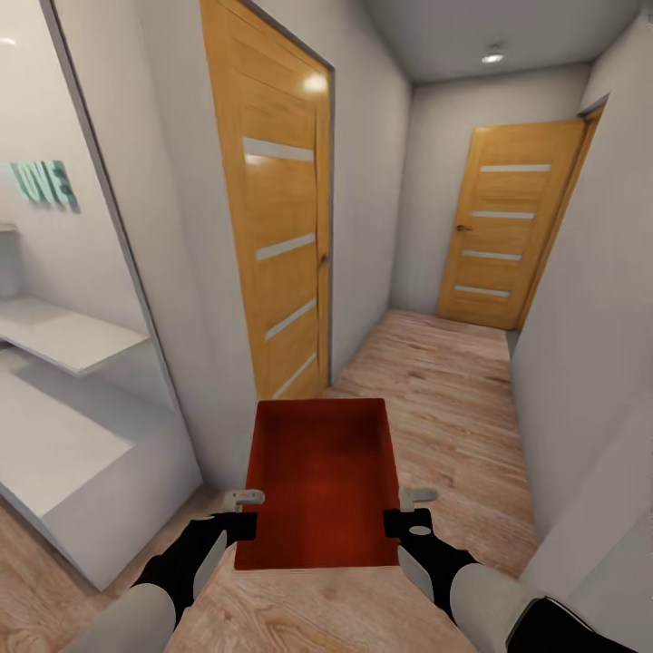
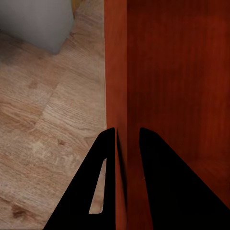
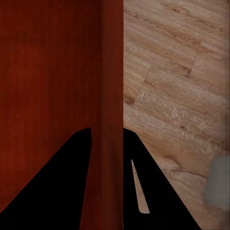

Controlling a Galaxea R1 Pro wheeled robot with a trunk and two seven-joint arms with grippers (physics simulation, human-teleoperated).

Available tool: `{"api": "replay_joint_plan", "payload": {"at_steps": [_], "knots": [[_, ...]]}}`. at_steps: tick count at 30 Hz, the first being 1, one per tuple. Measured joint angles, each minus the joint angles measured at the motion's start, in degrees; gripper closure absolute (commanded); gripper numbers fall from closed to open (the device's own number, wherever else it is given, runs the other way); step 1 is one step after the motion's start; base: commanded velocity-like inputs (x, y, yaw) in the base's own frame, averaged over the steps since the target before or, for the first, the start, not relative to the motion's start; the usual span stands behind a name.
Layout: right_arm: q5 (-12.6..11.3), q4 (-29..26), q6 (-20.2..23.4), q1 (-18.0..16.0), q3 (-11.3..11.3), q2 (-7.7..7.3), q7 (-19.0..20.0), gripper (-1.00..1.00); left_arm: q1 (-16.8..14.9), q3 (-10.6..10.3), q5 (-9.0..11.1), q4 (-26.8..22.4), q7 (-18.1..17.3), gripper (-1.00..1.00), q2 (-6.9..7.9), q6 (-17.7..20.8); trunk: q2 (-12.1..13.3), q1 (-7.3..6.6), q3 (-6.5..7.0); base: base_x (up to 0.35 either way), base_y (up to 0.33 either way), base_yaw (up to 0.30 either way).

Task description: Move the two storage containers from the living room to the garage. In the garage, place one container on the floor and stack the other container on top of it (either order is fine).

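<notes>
At the far left of the head view a white built-in unit (image 1: 63,381) with a shelf stands against the wall, and pale green letters (image 1: 43,183) hang above it. Next comes a light-wood door (image 1: 277,209) with frosted strips, set in the grey corridor wall. Below it, the left gripper (image 1: 243,510) reaches in from the lower left and grips the left wall of the storage container (image 1: 322,481), an orange-red open-top bin held out level in front of the robot above the wood-plank floor (image 1: 453,399). In the left wrist view the two black fingers (image 2: 103,187) of the left gripper (image 2: 127,143) sit on either side of the container (image 2: 177,86) wall, one outside and one inside, pinching it. The container's far end points down the corridor and its near end lies between the two wrists. On its right wall the right gripper (image 1: 413,510) holds in the same way; the right wrist view shows the right gripper (image 3: 106,139) with its fingers (image 3: 143,187) clamped over the container (image 3: 48,72) wall, plank floor (image 3: 177,81) beyond. Further right, at the corridor's end, a second light-wood door (image 1: 510,227) stands open under a ceiling light (image 1: 492,56), and a plain grey wall (image 1: 589,345) runs along the right side.
</notes>
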Motion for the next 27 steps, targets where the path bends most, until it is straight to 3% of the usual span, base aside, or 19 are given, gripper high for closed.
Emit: {"api": "replay_joint_plan", "payload": {"at_steps": [27], "knots": [[0.0, 0.0, 0.0, 0.0, 0.0, 0.01, 0.0, 1.00, 0.0, 0.0, 0.0, 0.0, 0.0, 1.00, 0.00, 0.0, 0.0, 0.00, 0.00, 0.322, 0.000, -0.233]]}}
